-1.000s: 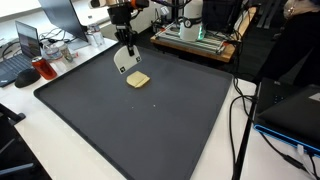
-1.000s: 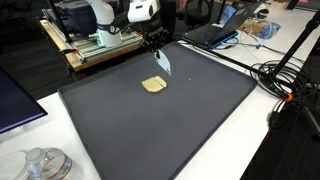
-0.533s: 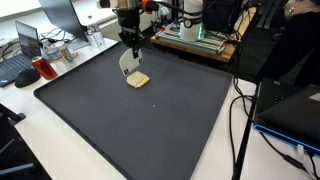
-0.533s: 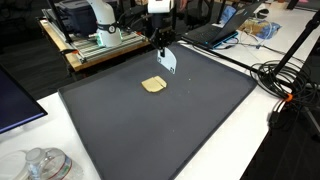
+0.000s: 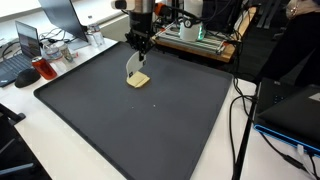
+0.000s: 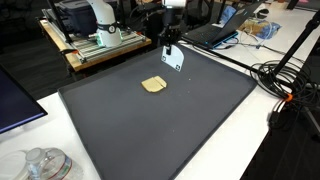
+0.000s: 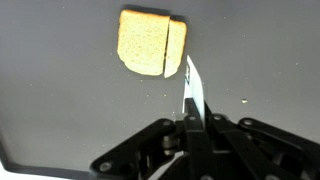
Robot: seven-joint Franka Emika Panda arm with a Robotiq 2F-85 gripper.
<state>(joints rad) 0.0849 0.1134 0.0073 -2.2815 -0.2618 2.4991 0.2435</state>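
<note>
A thin white flat blade (image 7: 194,90) is pinched on edge by the black gripper (image 7: 190,122), close beside a tan spongy slice (image 7: 150,42) laid on a dark grey mat (image 5: 140,125).

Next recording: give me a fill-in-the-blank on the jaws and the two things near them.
The jaws are ___ on a thin white piece. The tan slice lies flat on the ___ mat. In the wrist view, the thin white piece and the tan slice do not ___.
Missing words: shut; black; touch.
</note>
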